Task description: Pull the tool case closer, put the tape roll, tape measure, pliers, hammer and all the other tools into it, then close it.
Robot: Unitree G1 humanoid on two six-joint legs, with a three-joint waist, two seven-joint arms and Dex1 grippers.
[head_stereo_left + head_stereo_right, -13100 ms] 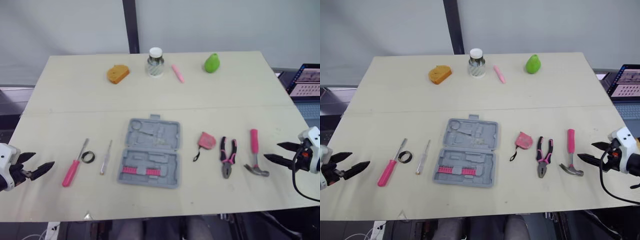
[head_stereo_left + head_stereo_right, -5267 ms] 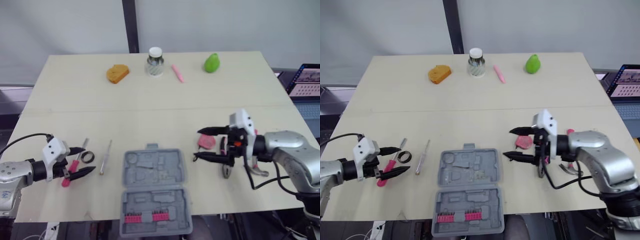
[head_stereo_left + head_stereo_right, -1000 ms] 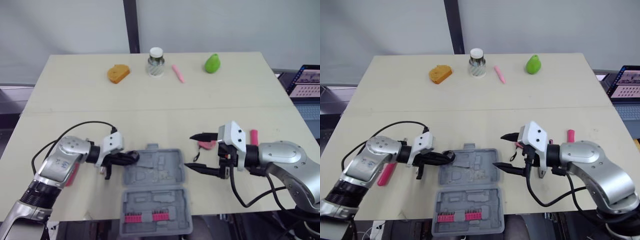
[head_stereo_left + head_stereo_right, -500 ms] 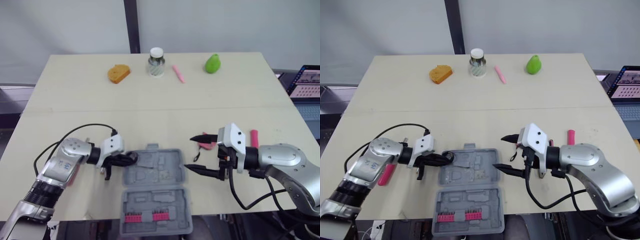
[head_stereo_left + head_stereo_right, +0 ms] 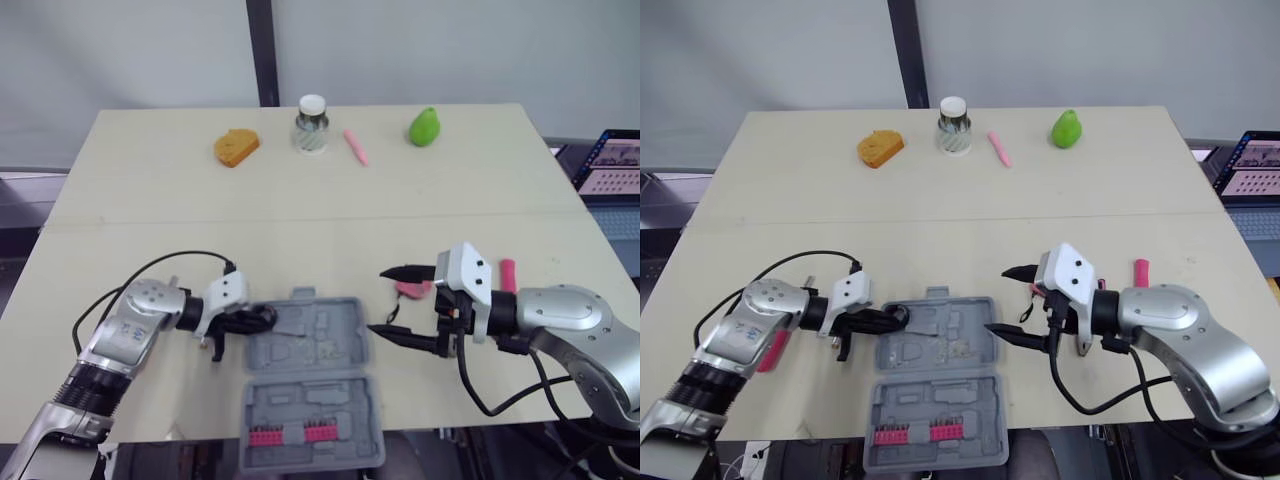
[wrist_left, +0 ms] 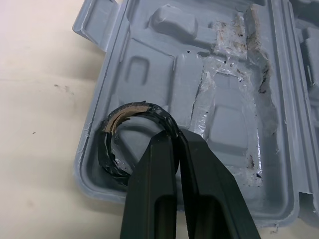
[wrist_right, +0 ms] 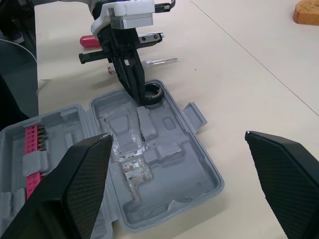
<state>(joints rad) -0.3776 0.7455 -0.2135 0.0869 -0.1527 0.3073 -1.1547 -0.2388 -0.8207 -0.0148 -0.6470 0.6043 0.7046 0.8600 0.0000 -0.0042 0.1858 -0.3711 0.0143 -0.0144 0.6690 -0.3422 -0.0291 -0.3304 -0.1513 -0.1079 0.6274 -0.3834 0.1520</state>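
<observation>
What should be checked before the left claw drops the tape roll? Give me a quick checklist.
1. Tool case near the table's front edge and open: ok.
2. Left claw shut on the rim of the tape roll: ok.
3. Tape roll inside the case's corner recess, within the rim: ok.
4. Tape roll seated flat on the recess floor: cannot tell.
5. Right claw open, beside the case and not over the recess: ok.
6. Other tools packed: not ok, the tape measure lies on the table.
</observation>
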